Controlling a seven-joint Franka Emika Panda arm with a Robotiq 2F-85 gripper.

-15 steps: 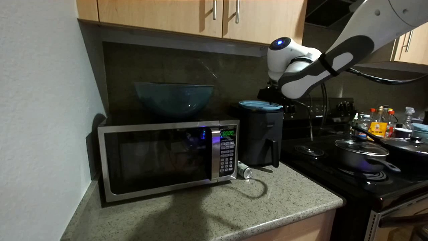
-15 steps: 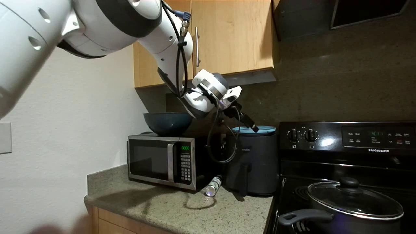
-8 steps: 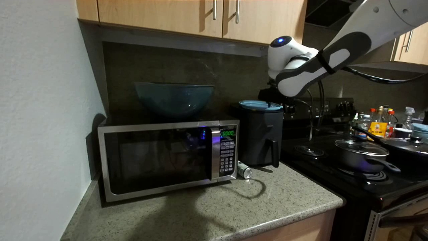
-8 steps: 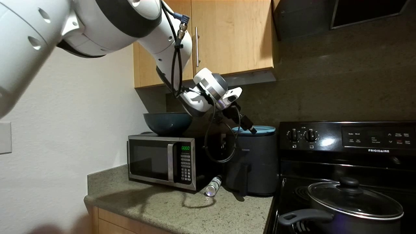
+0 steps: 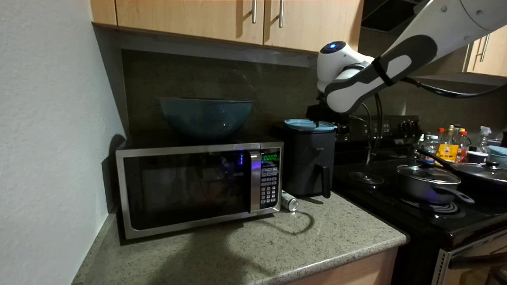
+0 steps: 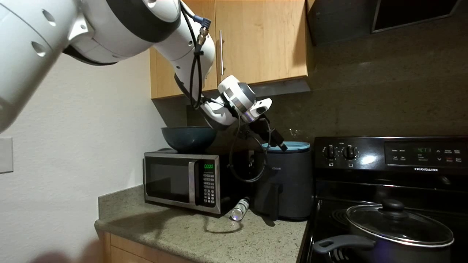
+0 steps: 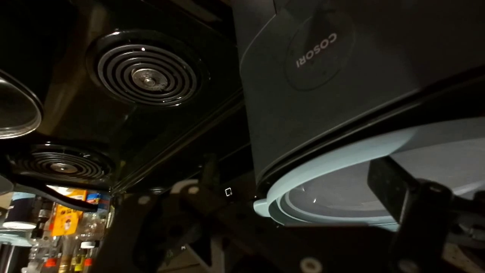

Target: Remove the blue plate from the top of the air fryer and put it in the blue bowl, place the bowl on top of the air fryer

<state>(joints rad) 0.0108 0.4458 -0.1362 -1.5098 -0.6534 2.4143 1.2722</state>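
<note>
**One robot arm (image 5: pixel 380 79) is leaning over the blue plate (image 5: pixel 298 125)**

For the hours, the microwave (image 5: pixel 186 190) in an exterior view is serving as the centre of the clock. At three o'clock from it, the black stove (image 5: pixel 376 198) is standing beside the speckled counter (image 5: pixel 344 233). The arm is slanting down from two o'clock and is ending above the air fryer (image 5: pixel 305 166). The microwave itself is sitting on the counter, and its green display (image 5: pixel 270 157) is glowing. Just beside it, between two and three o'clock, the air fryer is standing upright. At twelve o'clock, the blue bowl (image 5: pixel 206 116) is resting upright on top of the microwave. A lidded saucepan (image 5: pixel 427 184) is sitting on the stove, toward three o'clock.

The blue plate is lying on the air fryer, at the twelve o'clock end of this appliance. Over the plate, the gripper (image 6: pixel 283 147) is pointing obliquely downward; its jaws are standing spread wide, and they are holding nothing. In the wrist view, one finger (image 7: pixel 386 182) is hanging over the inside of the plate, but whether it is touching the plate, I cannot tell. A small can (image 5: pixel 290 201) is lying on its side on the counter, at seven o'clock of the air fryer, near the microwave.
</note>
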